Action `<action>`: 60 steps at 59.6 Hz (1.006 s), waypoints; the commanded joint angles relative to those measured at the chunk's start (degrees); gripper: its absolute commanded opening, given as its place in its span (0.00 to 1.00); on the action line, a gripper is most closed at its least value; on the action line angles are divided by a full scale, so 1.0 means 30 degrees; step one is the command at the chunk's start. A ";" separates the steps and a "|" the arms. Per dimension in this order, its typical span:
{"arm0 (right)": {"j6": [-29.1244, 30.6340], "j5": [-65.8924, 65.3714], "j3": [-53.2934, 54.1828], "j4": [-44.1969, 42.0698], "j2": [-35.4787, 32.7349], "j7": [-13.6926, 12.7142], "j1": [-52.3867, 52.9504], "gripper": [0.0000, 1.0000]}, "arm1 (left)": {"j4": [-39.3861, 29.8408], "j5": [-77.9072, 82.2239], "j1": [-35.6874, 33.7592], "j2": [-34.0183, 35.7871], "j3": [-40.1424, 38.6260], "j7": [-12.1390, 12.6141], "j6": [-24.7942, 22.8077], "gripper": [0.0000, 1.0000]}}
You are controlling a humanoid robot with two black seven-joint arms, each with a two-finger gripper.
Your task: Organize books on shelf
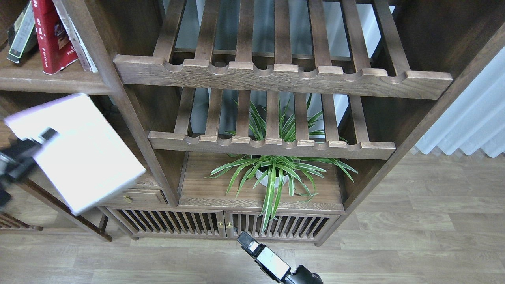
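Three books stand leaning on the dark-brown shelf (55, 82) at the top left: a grey-black book with a pale green panel (20, 33), a red book (51, 37) and a cream-white book (79, 41). My left gripper (42, 139) is at the far left, blurred, shut on the upper corner of a thin white book with a pinkish edge (85, 157). It holds this book tilted, just below the shelf. My right gripper (246, 241) is low at the bottom centre and holds nothing. Only one of its fingers shows.
Two slatted racks with notched front rails (276, 77) fill the middle bay. A potted spider plant (272, 173) stands on the board below them. A drawer with a brass knob (127, 199) and slatted cabinet doors (197, 225) are lower down. A curtain (473, 126) hangs at right.
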 commanded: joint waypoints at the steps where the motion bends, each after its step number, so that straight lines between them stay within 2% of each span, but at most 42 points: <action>1: 0.0002 -0.0009 -0.0001 -0.0026 0.0100 -0.0002 -0.0023 1.00 | 0.0008 0.0544 0.0003 0.0732 -0.1955 0.0111 0.0005 0.09; 10: 0.0002 -0.0009 -0.0001 -0.0026 0.0216 -0.0002 0.0006 1.00 | 0.0242 0.1481 -0.0055 0.1259 -0.3508 0.0433 0.0005 0.08; 21: 0.0002 -0.0096 -0.0001 -0.0026 0.0392 -0.0002 -0.0023 1.00 | 0.0653 0.4761 -0.0904 0.1084 -0.5617 0.1370 0.0005 0.09; 26: 0.0002 -0.0155 -0.0001 -0.0026 0.0480 -0.0031 -0.0053 1.00 | 0.0828 0.6547 -0.1606 0.0967 -0.6672 0.2043 0.0005 0.09; 46: 0.0002 -0.0214 -0.0001 -0.0026 0.0539 -0.0031 -0.0140 1.00 | 0.2673 1.1383 -0.6177 0.0703 -0.6234 0.2425 0.0005 0.09; 60: 0.0002 -0.0214 0.0028 -0.0026 0.0539 -0.0031 -0.0199 1.00 | 0.3873 1.4458 -1.0450 0.0264 -0.3746 0.2835 0.0005 0.09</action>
